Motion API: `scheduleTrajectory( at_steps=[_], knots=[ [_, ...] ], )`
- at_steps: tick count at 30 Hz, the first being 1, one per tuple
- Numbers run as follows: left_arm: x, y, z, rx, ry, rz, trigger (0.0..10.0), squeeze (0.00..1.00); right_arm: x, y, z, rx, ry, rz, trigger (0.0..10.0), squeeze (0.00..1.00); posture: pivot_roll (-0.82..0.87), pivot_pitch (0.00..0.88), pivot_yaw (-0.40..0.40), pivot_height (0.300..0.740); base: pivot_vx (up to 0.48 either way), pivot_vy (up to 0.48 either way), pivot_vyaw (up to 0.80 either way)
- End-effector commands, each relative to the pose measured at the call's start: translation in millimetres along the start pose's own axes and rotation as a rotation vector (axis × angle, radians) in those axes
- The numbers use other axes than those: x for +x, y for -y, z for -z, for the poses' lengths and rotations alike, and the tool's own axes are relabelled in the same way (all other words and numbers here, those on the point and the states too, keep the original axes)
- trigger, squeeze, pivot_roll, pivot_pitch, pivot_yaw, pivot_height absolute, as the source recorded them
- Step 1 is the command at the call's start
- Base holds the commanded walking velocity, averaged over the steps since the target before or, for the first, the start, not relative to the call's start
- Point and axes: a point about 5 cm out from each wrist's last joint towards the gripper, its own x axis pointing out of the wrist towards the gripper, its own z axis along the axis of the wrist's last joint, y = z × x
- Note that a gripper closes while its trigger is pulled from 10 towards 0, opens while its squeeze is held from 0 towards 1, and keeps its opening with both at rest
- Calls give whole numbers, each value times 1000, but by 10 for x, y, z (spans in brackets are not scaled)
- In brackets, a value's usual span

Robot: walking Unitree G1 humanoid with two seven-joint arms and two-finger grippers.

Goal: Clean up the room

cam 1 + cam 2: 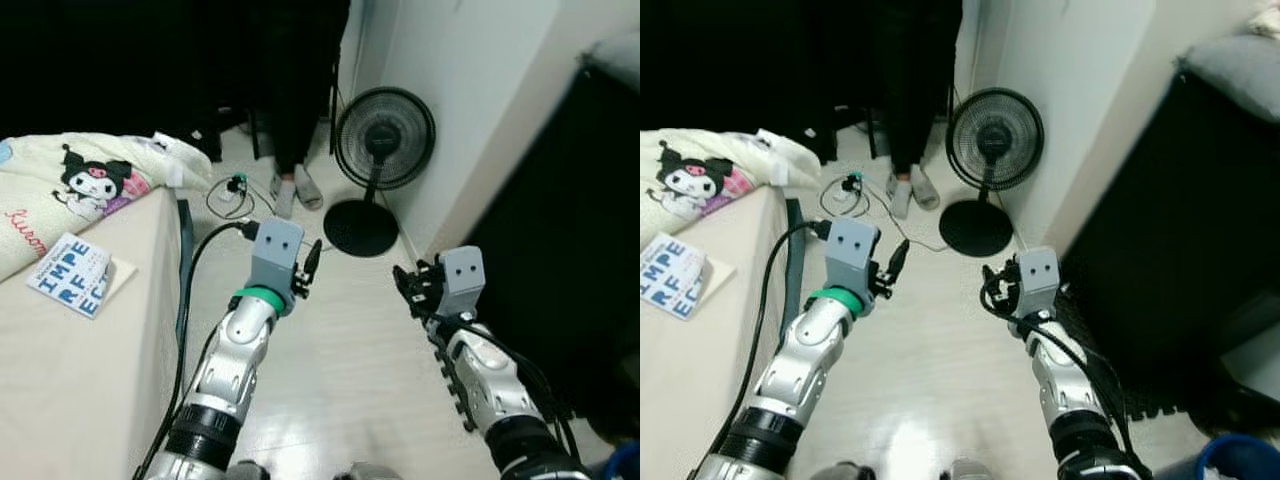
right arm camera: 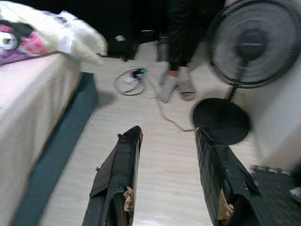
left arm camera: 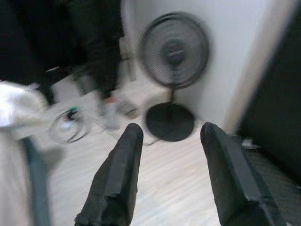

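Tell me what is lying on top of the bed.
On the bed lie a white booklet with blue letters and a cream blanket printed with a cartoon character. Whatever the blanket covers cannot be seen.

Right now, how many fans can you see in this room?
1: a black round-caged pedestal fan standing on the pale floor against the white wall, beside a person's feet. Others may be hidden.

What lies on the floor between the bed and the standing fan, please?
A coiled cable and a person's feet in grey socks lie on the floor between the bed and fan, clearest in the left eye view.
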Motion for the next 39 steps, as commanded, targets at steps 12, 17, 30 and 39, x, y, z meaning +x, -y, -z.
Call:
scheduleTrajectory(
  at_steps=[12,17,30,39],
  knots=[
    [2,72,23,-2,-6,20,10000,0,-58,67,68,-6,-26,20,10000,0,-58,0,-18,735,423,0,0],
    [10,77,16,0,-3,24,10000,0,-54,62,76,-8,-29,20,10000,0,-60,0,-17,735,420,0,0],
    [29,80,6,0,-11,29,10000,0,-60,38,91,-20,-27,25,10000,0,-63,0,-2,735,263,0,468],
    [37,94,-9,-1,-10,36,10000,0,-65,36,88,7,-17,25,10000,0,-65,0,5,735,0,0,410]
  ],
)
